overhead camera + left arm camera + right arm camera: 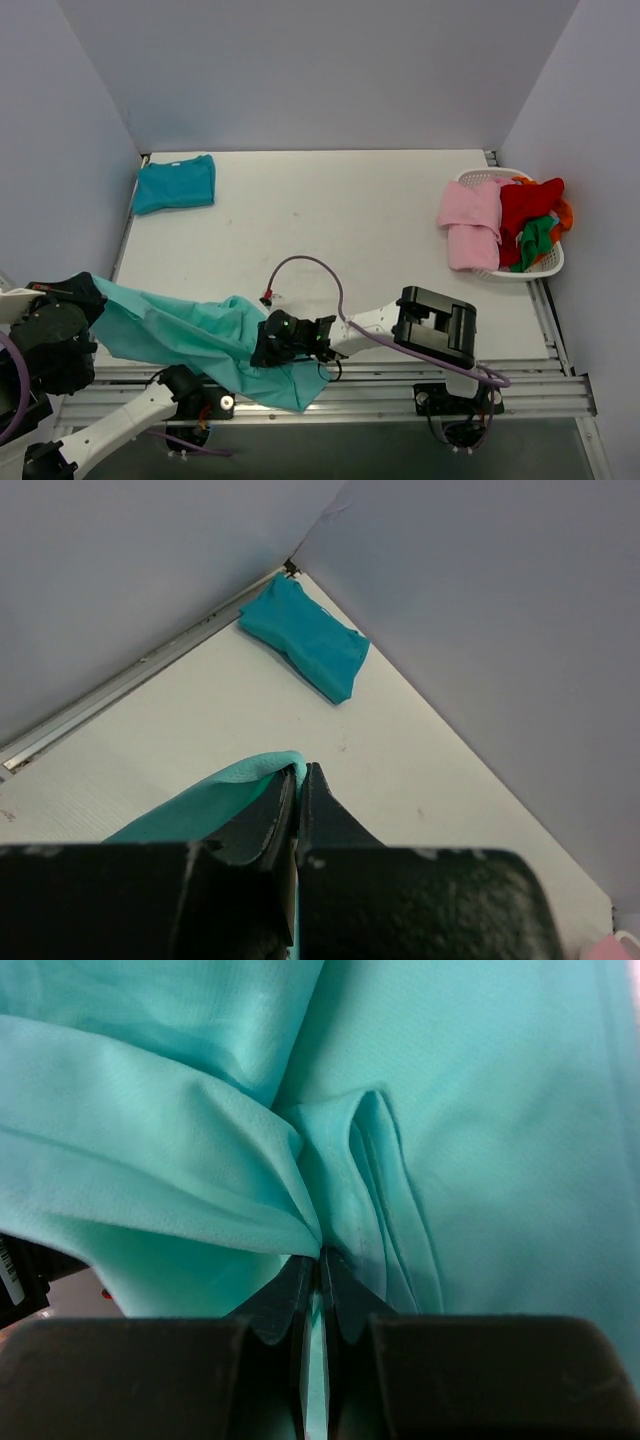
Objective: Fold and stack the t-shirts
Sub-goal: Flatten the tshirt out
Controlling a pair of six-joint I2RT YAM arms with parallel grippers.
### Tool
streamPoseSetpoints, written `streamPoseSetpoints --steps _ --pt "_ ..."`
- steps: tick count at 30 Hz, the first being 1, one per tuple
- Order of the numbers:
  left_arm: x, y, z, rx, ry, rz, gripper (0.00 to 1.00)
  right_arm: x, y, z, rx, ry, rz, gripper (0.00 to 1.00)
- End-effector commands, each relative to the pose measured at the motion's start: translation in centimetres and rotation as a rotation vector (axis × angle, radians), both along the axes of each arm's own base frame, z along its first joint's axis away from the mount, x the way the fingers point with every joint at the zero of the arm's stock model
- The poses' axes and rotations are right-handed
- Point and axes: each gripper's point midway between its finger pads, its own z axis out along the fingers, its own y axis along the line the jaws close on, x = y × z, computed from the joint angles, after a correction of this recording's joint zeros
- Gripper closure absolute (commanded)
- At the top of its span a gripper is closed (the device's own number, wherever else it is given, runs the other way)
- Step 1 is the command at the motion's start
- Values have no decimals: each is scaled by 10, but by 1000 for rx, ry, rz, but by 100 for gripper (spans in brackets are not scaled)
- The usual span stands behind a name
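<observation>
A light turquoise t-shirt (190,335) hangs stretched between my two grippers over the table's near edge. My left gripper (92,290) is shut on one end of it; the cloth edge (255,772) curls over the fingertips in the left wrist view. My right gripper (262,347) is shut on a bunched fold of the same shirt (330,1160), which fills the right wrist view. A darker teal-blue t-shirt (175,183) lies folded at the table's far left corner, also in the left wrist view (308,640).
A white basket (545,262) at the right edge holds pink (470,222), red (530,205) and green (533,243) garments. Grey walls close in the table on three sides. A purple cable (320,268) loops over the right arm.
</observation>
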Motion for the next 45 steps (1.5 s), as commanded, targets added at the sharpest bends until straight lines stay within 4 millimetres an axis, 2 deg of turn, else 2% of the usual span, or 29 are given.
streamPoseSetpoints --steps 1,2,4,6,7,8,9,11,13,14,15,18,19,21,22,25,26,28,29,31,33,36,37,40,41,42,43,44,45 --pt "13 -25 -3 50 51 -105 98 27 -11 48 3 -144 -54 100" --pt "15 -33 -4 49 64 -143 98 33 -26 71 -21 -194 -82 100" --pt "21 -62 -5 26 72 -290 98 54 -49 100 -70 -325 -157 100" --pt "22 -78 -6 64 80 -396 98 66 -83 150 -89 -425 -226 100" --pt "22 -95 -3 53 68 -489 98 68 -95 164 -104 -455 -236 100" --pt "20 -100 -1 68 62 -529 98 66 -117 185 -123 -497 -230 100" --pt "19 -105 2 67 54 -564 98 69 -125 211 -104 -532 -257 100" --pt "14 -118 17 71 17 -651 98 65 -151 241 -110 -571 -250 100" --pt "14 -126 37 66 -35 -695 98 63 -166 286 -43 -611 -274 100" --pt "14 -127 44 82 -51 -707 98 61 -174 294 -58 -628 -259 100" --pt "16 -131 56 78 -88 -720 98 60 -180 322 -9 -647 -271 100" --pt "9 -157 99 93 -234 -864 98 55 -197 355 9 -689 -248 100" --pt "6 -164 107 98 -268 -909 98 50 -204 378 43 -697 -231 100" --pt "-14 -175 136 107 -381 -1021 98 44 -209 401 72 -721 -187 100" --pt "-21 -176 144 112 -416 -1049 98 38 -217 424 108 -731 -173 100" --pt "-47 -171 175 124 -544 -1112 98 23 -225 450 150 -746 -86 100" --pt "-54 -169 182 133 -575 -1125 98 14 -233 477 233 -759 -68 100" --pt "-75 -164 203 138 -679 -1165 98 8 -240 493 259 -781 -41 100" --pt "-83 -165 209 141 -717 -1192 98 2 -251 517 325 -801 -45 100" --pt "-95 -163 222 141 -793 -1215 98 -1 -260 531 357 -829 -40 100" --pt "-89 -163 224 143 -794 -1187 98 3 -274 544 378 -860 -90 100" --pt "-42 -161 212 155 -665 -1025 98 29 -302 548 335 -890 -286 100" --pt "-21 -166 204 169 -607 -981 98 50 -326 547 269 -909 -454 100" --pt "51 -167 168 237 -414 -732 98 81 -354 526 115 -912 -746 100" --pt "70 -176 149 266 -353 -703 98 84 -357 519 86 -910 -798 100" --pt "84 -180 145 275 -340 -664 98 81 -352 512 121 -863 -835 100" --pt "107 -194 127 306 -274 -645 98 82 -349 494 68 -878 -859 100" --pt "118 -200 118 324 -245 -630 98 86 -363 488 17 -904 -964 100" --pt "135 -207 106 342 -225 -612 98 83 -360 479 10 -914 -979 100"
